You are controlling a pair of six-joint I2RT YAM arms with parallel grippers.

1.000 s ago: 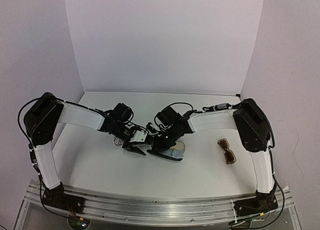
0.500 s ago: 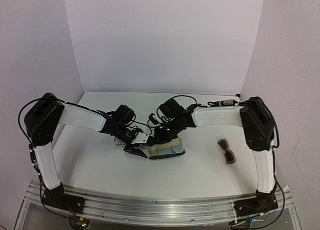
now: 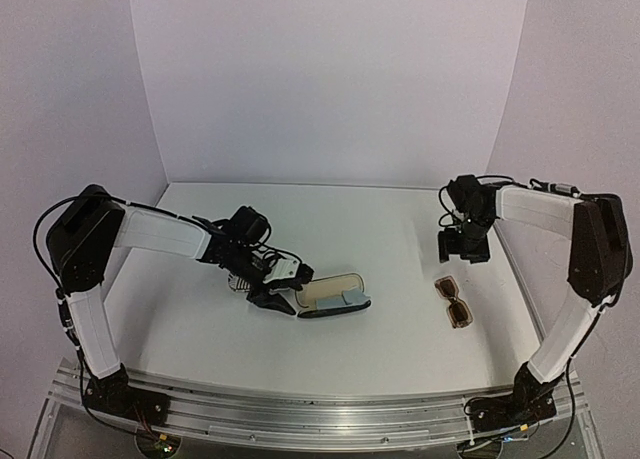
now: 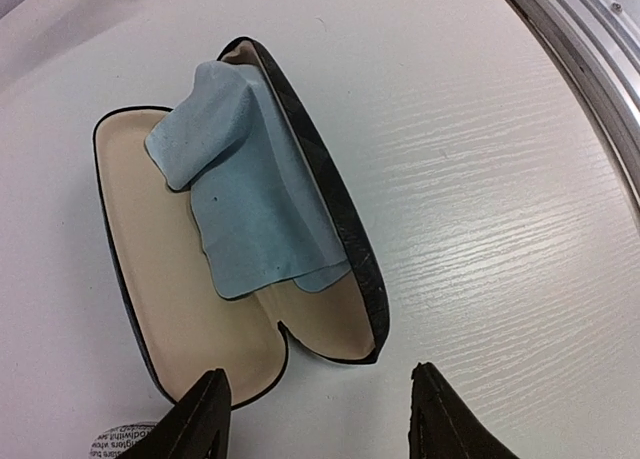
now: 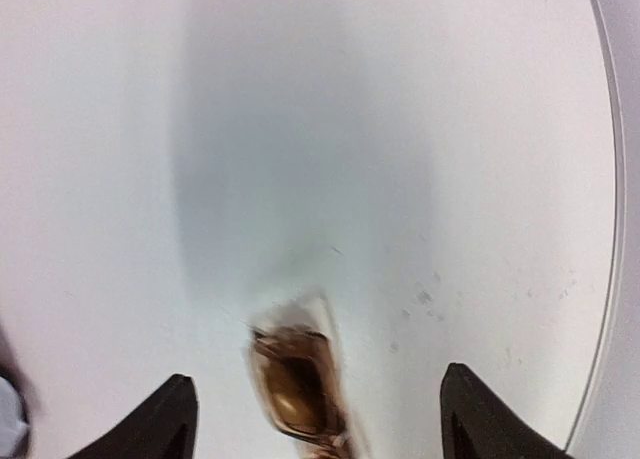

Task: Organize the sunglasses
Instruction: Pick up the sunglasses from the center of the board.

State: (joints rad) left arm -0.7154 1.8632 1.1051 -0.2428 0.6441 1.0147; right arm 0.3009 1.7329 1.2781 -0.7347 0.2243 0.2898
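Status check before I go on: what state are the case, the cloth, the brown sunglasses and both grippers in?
case: open, lining up, no glasses inside
light-blue cloth: crumpled, lying in the case and over its middle ridge
brown sunglasses: on the table, outside the case, not held
left gripper: open, empty, at the case's end
right gripper: open, empty, over the brown sunglasses

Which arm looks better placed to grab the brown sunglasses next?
The right. Its open gripper hangs just beyond the brown sunglasses, which show low in its wrist view. The left gripper is far off on the other side, by the open case.
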